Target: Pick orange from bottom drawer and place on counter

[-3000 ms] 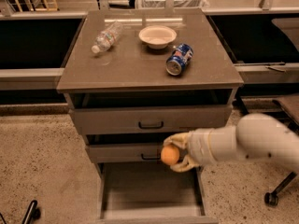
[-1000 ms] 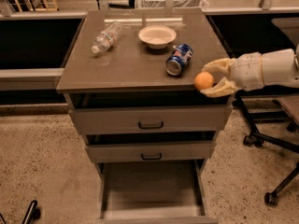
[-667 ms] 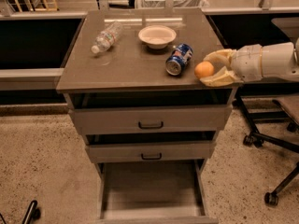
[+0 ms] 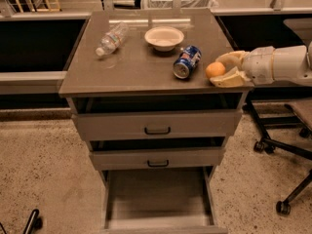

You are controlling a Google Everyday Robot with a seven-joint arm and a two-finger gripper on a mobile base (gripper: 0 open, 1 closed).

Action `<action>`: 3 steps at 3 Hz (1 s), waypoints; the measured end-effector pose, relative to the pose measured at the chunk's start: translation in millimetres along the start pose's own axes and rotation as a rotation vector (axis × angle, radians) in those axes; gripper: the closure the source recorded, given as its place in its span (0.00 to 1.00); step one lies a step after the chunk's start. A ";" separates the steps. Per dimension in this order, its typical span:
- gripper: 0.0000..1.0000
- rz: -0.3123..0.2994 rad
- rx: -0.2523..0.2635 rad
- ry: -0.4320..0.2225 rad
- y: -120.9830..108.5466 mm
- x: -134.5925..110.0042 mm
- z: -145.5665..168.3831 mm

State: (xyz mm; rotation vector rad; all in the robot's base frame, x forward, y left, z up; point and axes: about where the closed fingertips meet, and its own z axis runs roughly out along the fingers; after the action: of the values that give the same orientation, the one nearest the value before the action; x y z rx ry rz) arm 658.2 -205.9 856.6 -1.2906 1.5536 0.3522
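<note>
Camera view — gripper point(image 4: 219, 71) w/ fingers opening around orange point(image 4: 214, 70), just right of soda can point(image 4: 186, 61); bottom drawer point(image 4: 158, 199) open, well below can.

claw point(image 4: 219, 71) encloses orange point(image 4: 214, 69) at tabletop point(image 4: 131, 67) right front edge. can point(image 4: 186, 62) lies just left of it; bowl point(image 4: 164, 37) behind the can; bottle point(image 4: 111, 38) rear left. bottom drawer point(image 4: 158, 196) below, pulled out.

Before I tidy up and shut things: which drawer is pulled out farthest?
The bottom drawer, its tray fully showing; the top drawer and middle drawer barely protrude. The gripper is releasing the orange at the counter's right edge.
</note>
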 end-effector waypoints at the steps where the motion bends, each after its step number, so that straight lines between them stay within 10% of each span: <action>1: 0.40 -0.003 -0.001 0.000 0.3 -0.2 0.3; 3: 0.00 -0.003 -0.002 -0.001 0.4 -0.2 0.5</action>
State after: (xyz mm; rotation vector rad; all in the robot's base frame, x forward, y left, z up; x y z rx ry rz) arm 658.1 -205.3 856.4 -1.2934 1.5513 0.3521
